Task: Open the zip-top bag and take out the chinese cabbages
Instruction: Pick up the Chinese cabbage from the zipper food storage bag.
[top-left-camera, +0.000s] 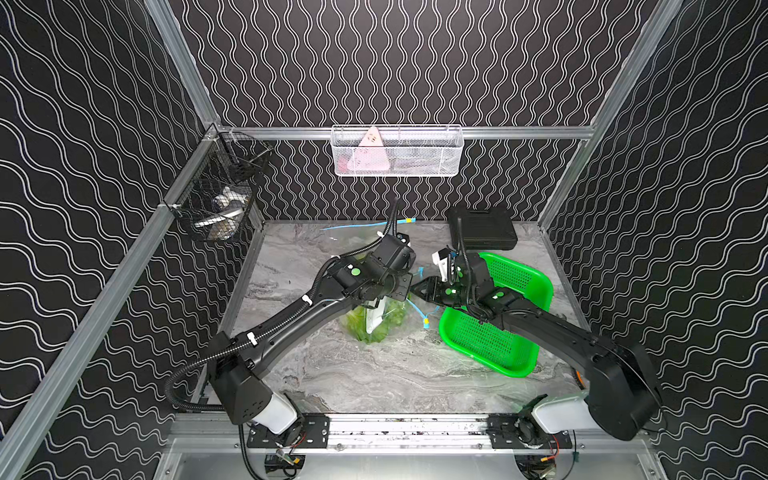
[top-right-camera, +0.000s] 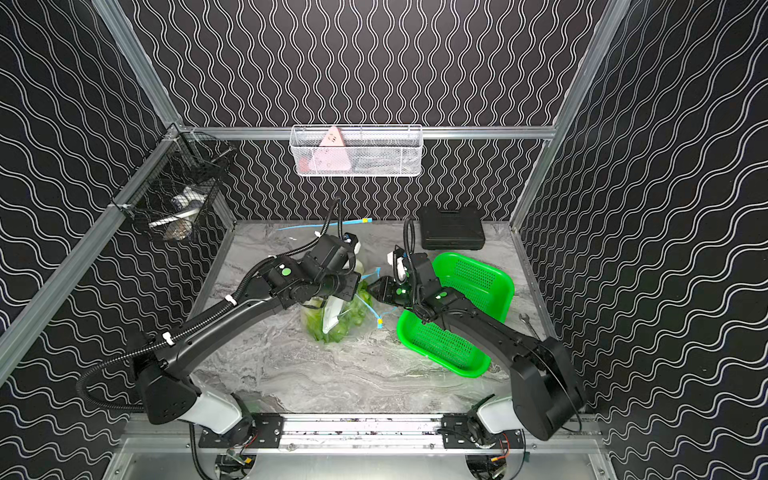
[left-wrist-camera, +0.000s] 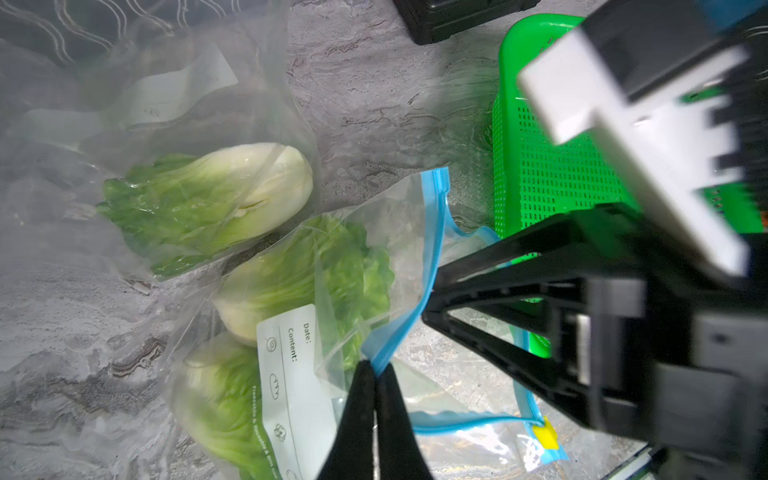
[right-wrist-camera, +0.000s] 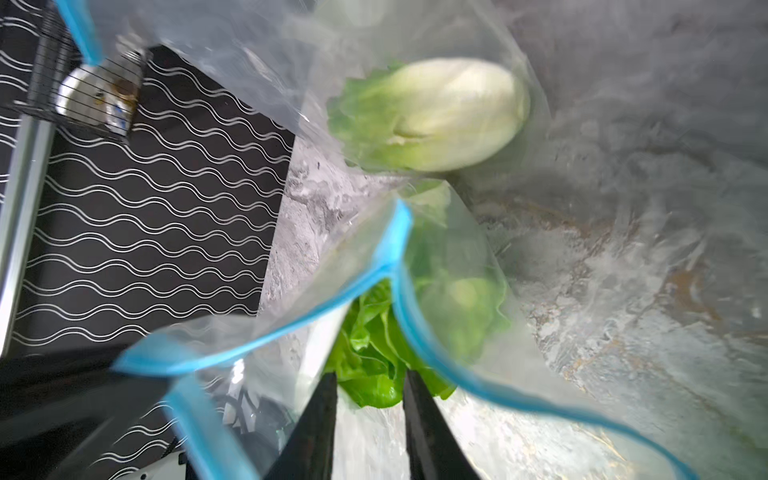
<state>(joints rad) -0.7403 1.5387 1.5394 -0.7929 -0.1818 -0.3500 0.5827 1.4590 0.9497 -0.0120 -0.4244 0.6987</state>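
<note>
1. Three chinese cabbages (left-wrist-camera: 216, 199) lay inside clear plastic on the marble table (top-left-camera: 374, 374), their white stem bases and green leaves showing through it
2. The zip-top bag (top-left-camera: 376, 322) sat between the two arms, just beside the green basket (top-left-camera: 515, 274), and its blue zip rim (left-wrist-camera: 434, 232) gaped apart
3. The left gripper (left-wrist-camera: 376, 370) was pinched tight on that blue rim, fingers together
4. The right gripper (right-wrist-camera: 370, 386) pointed into the bag's mouth with its jaws narrowly apart and the leaf tips of one cabbage still beyond them
5. A black case (top-left-camera: 484, 228) stood at the table's far edge, behind the basket
</note>
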